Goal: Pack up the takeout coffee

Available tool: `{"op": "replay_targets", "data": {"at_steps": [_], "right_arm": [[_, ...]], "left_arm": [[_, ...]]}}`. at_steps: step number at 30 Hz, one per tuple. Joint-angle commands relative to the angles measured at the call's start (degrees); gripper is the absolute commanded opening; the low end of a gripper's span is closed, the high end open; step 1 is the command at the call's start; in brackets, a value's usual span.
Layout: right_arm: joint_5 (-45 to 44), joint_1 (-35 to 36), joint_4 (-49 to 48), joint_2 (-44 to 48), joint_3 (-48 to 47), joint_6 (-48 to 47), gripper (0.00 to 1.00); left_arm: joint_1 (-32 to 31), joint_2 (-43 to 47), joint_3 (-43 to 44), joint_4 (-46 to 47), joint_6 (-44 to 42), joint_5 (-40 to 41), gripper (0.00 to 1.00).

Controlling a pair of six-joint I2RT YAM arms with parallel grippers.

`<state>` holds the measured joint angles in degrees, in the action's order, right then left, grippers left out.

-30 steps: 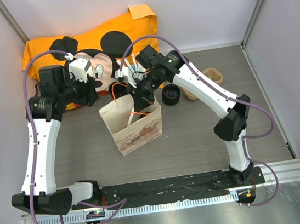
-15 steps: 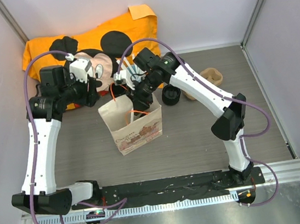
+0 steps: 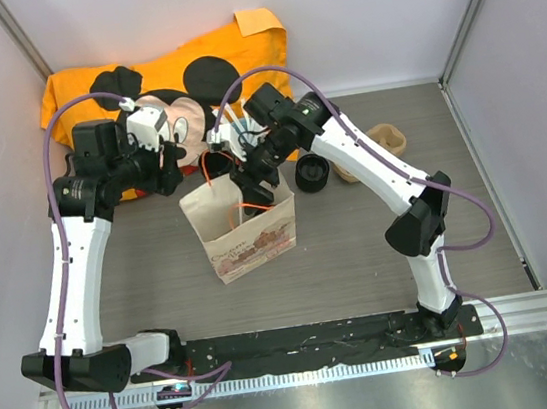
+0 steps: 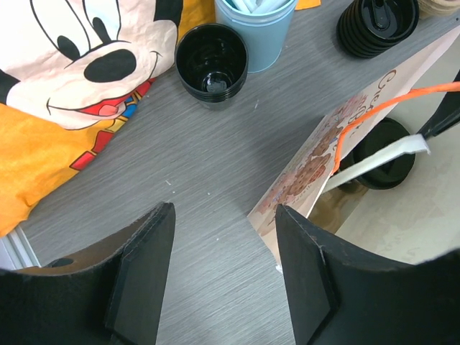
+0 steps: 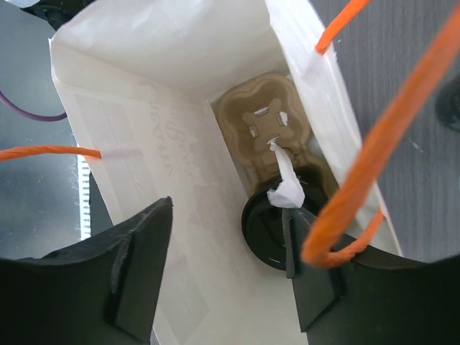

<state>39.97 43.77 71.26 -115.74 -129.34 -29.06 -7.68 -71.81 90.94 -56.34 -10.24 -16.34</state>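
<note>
Hovering my right end effector (image 5: 224, 277), jaws apart, over the bag (image 5: 165, 43) w/ takeout coffee (image 5: 267, 233) inside; left end effector (image 4: 223, 277) is gaping beside it.

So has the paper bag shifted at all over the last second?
No. The paper bag sits in the same spot relative to the black base plate in the top view.

Bag (image 5: 158, 43) is thin matt paper with orange cord handles (image 5: 382, 144). Inside it, the coffee (image 5: 262, 228) has a smooth black plastic lid, on a rough pulp tray (image 5: 262, 115). Beside the bag, bench (image 4: 208, 165) is matt wood-grain grey.
</note>
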Motion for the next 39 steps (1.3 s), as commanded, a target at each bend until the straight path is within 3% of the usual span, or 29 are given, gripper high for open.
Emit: {"op": "replay_targets", "data": {"at_steps": [1, 13, 21, 29, 34, 39], "right_arm": [[-1.20, 0.18, -0.16, 5.79, -4.34, -0.74, 0.70], [-3.49, -1.49, -1.39, 10.27, -5.66, 0.14, 0.80], [-2.70, -4.74, -3.41, 14.31, -6.19, 0.85, 0.99], [2.05, -14.66, -11.23, 21.78, -0.57, 7.17, 1.00], [1.17, -17.75, -11.23, 25.99, 4.61, 6.73, 1.00], [-5.07, -18.89, -13.25, 31.18, 13.47, 6.38, 1.00]], "left_arm": [[0.48, 0.62, 0.47, 2.28, 0.84, -1.33, 0.63], [0.56, 0.44, 1.08, 2.02, 1.28, -2.12, 0.72], [0.56, -0.35, 1.96, 0.88, 0.49, -3.87, 0.82], [0.56, -0.61, 2.67, 0.44, 0.48, -4.76, 0.99], [0.65, 0.09, 3.11, 0.44, 0.22, -6.68, 1.00], [0.56, 1.49, 3.02, 0.70, -0.22, -9.58, 1.00]]}}
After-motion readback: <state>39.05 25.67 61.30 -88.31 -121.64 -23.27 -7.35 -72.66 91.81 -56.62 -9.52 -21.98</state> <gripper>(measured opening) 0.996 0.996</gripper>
